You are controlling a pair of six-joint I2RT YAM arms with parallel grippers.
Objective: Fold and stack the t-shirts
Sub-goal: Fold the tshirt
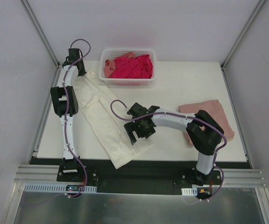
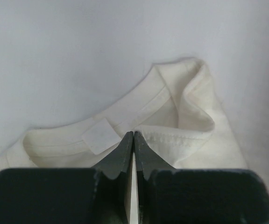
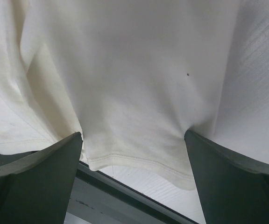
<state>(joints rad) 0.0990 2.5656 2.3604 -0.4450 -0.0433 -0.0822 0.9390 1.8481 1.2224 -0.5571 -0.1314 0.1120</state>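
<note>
We note cream t-shirt (image 1: 99, 116) lying lengthwise on surface (image 1: 181, 88), collar at far left, hem at near edge. We find left hand (image 2: 133, 136) clamped on collar beside label (image 2: 99, 136). We find right hand (image 3: 133, 140) fingers wide apart, straddling hem, gripping nothing. Dusty pink t-shirt (image 1: 209, 116) folded at right. Magenta-red t-shirt (image 1: 135, 67) and salmon t-shirt (image 1: 108, 68) in basket (image 1: 125, 82).

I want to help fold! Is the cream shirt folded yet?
Partly: the cream shirt lies as a long narrow strip, not yet folded short.
</note>
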